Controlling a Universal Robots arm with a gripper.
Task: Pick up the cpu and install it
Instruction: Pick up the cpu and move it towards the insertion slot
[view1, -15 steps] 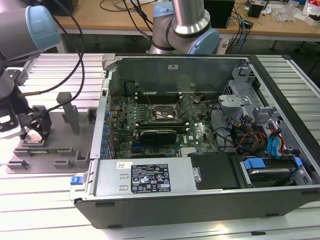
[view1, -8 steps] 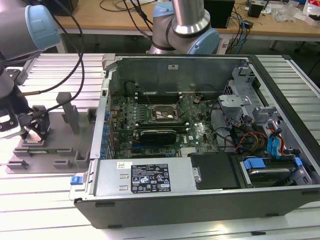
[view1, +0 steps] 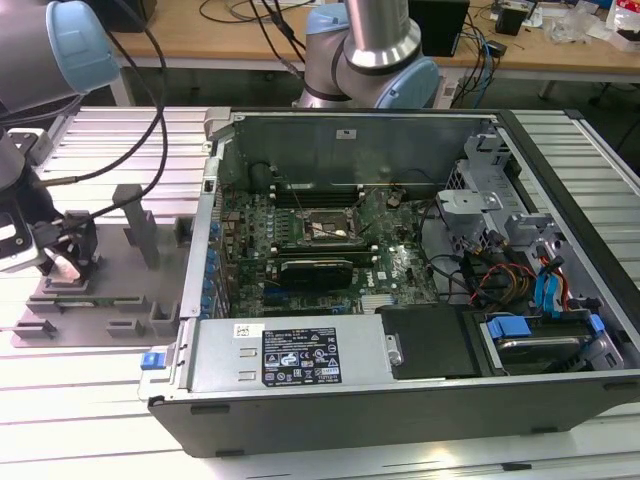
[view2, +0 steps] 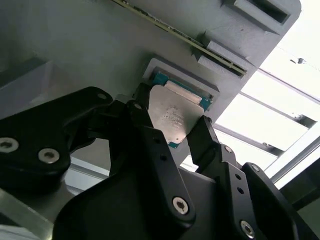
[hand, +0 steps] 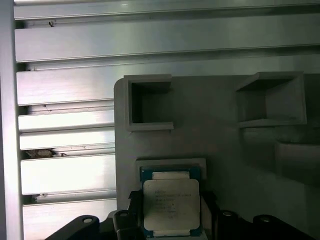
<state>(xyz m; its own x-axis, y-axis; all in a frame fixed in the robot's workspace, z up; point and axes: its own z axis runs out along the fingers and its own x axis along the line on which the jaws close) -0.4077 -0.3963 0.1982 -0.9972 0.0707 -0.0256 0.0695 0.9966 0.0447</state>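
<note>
Two fingers (view2: 201, 136) narrowly parted, clamped against cpu (view2: 172, 115) edges

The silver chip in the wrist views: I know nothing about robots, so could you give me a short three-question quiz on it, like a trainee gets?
1. True or false: the chip already sits inside the computer case.
2. What is the gripper nearest to? A) the chip B) a fan C) a screwdriver
3. Fill in: in the exterior view, the gripper is on the case's ____ side.
Key: 1 false, it lies in a recess of the grey plate, outside the case. 2 A. 3 left, meaning the exterior view's left.
</note>
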